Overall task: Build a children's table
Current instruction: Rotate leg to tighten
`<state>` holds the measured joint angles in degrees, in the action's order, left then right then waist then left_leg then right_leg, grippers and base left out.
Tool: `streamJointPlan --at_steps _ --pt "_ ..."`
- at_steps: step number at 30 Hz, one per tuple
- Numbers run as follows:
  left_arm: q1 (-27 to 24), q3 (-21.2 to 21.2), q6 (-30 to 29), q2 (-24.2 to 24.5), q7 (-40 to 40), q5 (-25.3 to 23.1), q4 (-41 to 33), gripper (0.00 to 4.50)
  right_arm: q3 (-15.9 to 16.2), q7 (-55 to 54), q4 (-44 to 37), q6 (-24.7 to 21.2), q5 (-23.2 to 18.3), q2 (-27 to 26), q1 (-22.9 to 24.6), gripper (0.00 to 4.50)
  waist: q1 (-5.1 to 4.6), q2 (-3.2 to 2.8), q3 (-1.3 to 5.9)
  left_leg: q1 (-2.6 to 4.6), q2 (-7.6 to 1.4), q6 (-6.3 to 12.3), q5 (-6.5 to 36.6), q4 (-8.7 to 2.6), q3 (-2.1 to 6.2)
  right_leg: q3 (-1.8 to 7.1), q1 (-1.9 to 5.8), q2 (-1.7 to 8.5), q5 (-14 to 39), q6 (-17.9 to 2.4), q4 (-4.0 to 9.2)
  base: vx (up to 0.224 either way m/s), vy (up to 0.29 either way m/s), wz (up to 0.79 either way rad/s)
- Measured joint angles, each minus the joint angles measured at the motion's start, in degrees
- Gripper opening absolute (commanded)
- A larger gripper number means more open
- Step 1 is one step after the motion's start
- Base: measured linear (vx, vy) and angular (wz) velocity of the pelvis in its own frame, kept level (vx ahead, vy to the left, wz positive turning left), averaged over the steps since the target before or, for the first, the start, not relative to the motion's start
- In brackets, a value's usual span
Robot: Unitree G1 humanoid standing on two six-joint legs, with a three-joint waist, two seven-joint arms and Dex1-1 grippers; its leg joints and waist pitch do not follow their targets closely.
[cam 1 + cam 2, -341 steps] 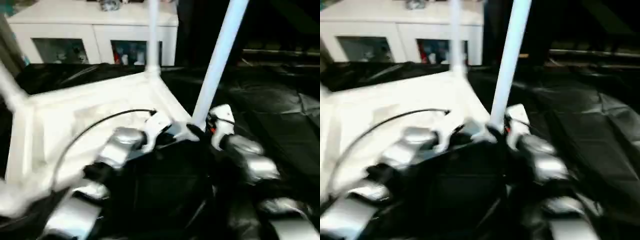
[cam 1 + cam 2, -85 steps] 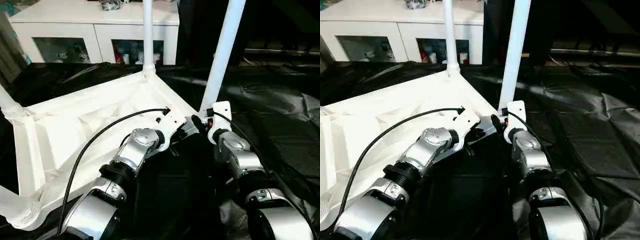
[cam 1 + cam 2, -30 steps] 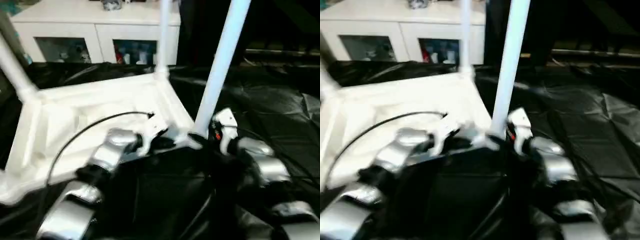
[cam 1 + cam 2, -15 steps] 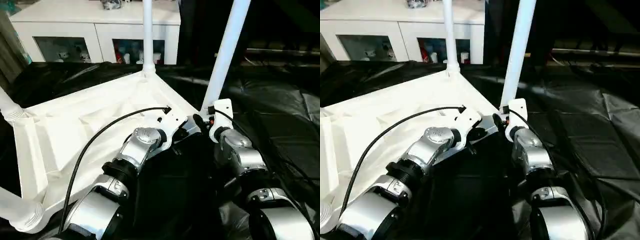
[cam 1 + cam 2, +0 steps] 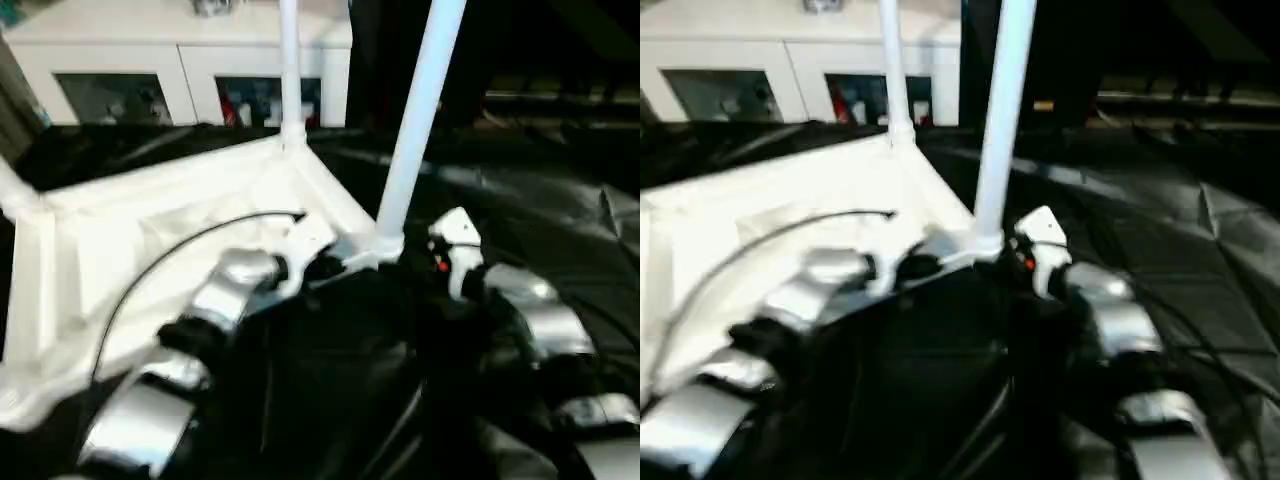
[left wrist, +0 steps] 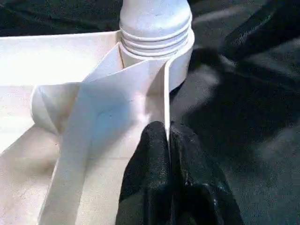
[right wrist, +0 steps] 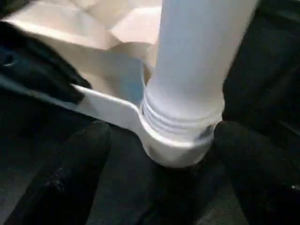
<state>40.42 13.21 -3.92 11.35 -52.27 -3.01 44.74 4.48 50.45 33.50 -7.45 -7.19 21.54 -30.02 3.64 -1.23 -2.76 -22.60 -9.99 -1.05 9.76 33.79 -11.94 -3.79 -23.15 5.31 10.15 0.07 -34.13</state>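
At near corner socket [image 7: 178, 145]: leg [image 5: 418, 110] seated; left gripper [image 6: 168, 136] pinches tabletop rim [image 6: 165, 89]; right gripper [image 7: 154, 140] wide.

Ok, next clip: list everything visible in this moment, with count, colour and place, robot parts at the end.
Table top: one, white, lying underside up on the black sheet, ribs showing.
Table legs: at least three in view, white, standing up from corner sockets: the near leg beside the grippers, a far leg, and a stub of one at the left edge.
Black sheet: one, black, wrinkled, under and around the table.
Cabinet: one, white with glass doors, at the back.
Left gripper: black fingers pinched on the table top's edge wall near the corner socket.
Right gripper: black fingers spread either side of the near leg's socket.
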Motion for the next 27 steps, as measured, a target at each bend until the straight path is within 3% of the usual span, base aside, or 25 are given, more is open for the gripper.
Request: streamJointPlan --at_steps 5,9,13,14,17,22,27 --pt "-2.9 0.9 -0.8 3.1 -9.8 2.3 -4.9 0.00 1.8 6.5 -3.5 -0.2 -0.8 3.0 1.0 3.86 1.47 -0.01 0.00 -0.05 0.00 -0.02 0.0 0.03 -0.03 0.02 -0.03 0.00 0.0 0.0 0.00 0.000 0.000 0.00" --pt "-3.9 1.6 -2.2 3.9 -13.1 3.2 -7.1 0.00 3.5 9.7 -4.2 -1.1 -1.2 3.4 1.1 3.86 2.01 -0.01 -0.01 -0.05 -0.01 -0.20 0.1 0.07 -0.06 0.03 -0.01 0.04 0.0 0.0 -0.04 0.000 0.000 0.00" --pt "-4.3 1.8 -2.6 3.9 -13.9 3.3 -7.8 0.00 4.4 11.0 -4.2 -1.1 -0.7 3.6 1.8 3.86 2.14 -0.01 -0.01 -0.05 0.00 -0.21 0.1 0.10 -0.07 0.06 0.01 0.04 0.0 0.0 -0.05 0.000 0.000 0.00" --pt "-4.6 1.8 -2.9 4.0 -14.1 3.3 -8.3 0.00 4.6 11.3 -4.2 -1.1 -0.4 3.8 1.9 3.52 2.14 -0.01 -0.01 -0.05 0.00 -0.21 0.1 0.10 -0.07 0.06 0.01 0.04 0.0 0.0 -0.06 0.000 0.000 0.00" --pt "-5.1 1.8 -3.7 4.2 -14.6 3.3 -9.4 0.00 4.6 11.3 -4.2 -1.1 0.0 4.0 2.0 3.47 2.13 -0.01 -0.01 -0.04 -0.01 -0.21 0.1 0.09 -0.07 0.05 0.01 0.04 0.0 0.0 -0.07 0.000 0.000 0.00" --pt "-5.2 1.8 -4.3 4.2 -14.8 3.3 -9.8 0.00 4.6 11.3 -4.2 -1.2 0.0 3.9 2.0 2.87 2.12 -0.01 -0.01 -0.05 -0.01 -0.20 0.1 0.11 -0.07 0.05 0.01 0.04 0.0 0.0 -0.06 0.000 0.000 0.00" --pt "-5.5 1.8 -4.7 4.3 -14.9 3.3 -10.3 0.00 4.6 11.8 -4.2 -1.2 -0.1 3.9 2.0 2.78 2.12 -0.01 -0.01 -0.04 -0.01 -0.20 0.1 0.11 -0.07 0.05 0.01 0.04 0.0 0.0 -0.07 0.000 0.000 0.00"
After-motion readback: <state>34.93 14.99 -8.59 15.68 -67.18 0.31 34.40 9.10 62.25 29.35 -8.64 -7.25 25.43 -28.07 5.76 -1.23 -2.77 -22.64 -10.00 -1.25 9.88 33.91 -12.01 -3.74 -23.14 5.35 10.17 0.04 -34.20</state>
